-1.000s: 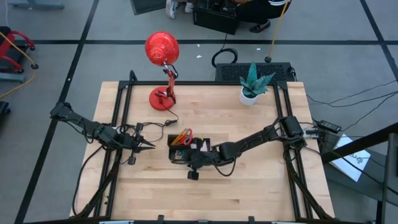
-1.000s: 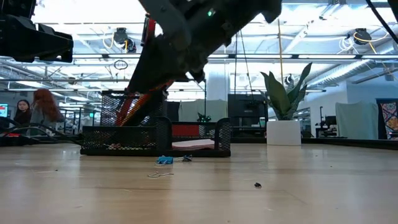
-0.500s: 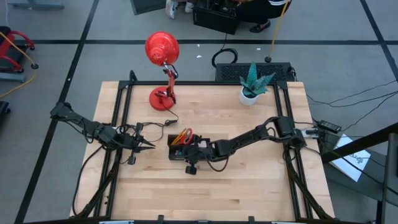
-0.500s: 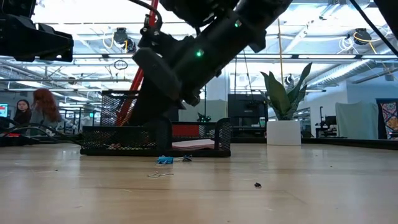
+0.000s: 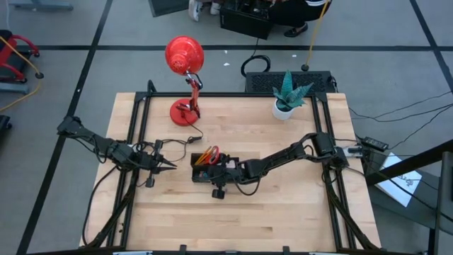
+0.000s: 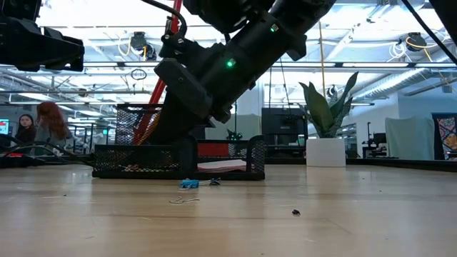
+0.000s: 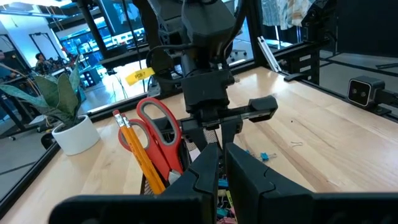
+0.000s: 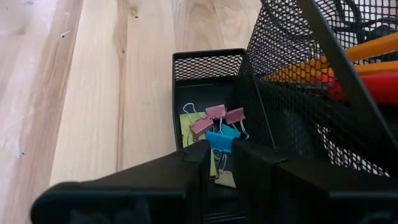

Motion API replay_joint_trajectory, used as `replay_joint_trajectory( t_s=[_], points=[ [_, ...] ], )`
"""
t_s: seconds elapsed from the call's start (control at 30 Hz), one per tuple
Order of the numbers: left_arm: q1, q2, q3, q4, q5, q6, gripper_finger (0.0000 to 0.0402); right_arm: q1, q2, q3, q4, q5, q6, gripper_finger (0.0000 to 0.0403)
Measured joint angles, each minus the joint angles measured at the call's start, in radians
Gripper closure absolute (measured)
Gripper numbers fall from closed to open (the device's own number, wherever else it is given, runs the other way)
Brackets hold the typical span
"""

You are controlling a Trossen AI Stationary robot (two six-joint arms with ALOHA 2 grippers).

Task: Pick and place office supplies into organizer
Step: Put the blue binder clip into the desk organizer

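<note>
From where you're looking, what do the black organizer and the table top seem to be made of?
The organizer looks like black wire mesh, probably coated metal: its walls are a fine see-through grid with a solid rim, and the binder clips show through it. The table top looks like pale wood, butcher-block style: long planks with visible grain and seams, and a smooth, matte surface.

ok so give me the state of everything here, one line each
Right gripper: over the organizer's small compartment, shut on a blue clip.
Left gripper: shut, empty, waiting left of the organizer.
Organizer: upright, part filled.
Scissors: standing in the cup, handles up.
Pencils: standing in the cup.
Pink clips: lying in the small compartment.
Clip on table: loose, in front of the organizer.
Lamp: upright.
</note>
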Motion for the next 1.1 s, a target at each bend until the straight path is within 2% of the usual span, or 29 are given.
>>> replay_joint_trajectory(
  t_s=[0.47, 1.1],
  points=[
    [0.0, 0.0, 0.0, 0.0, 0.0, -0.001, 0.0364, 0.0, 0.0, 0.0, -0.015, -0.021, 0.006, 0.0352],
    [0.0, 0.0, 0.0, 0.0, 0.0, -0.002, 0.0364, 0.002, 0.0, 0.0, -0.009, -0.024, 0.032, 0.0299]
  ],
)
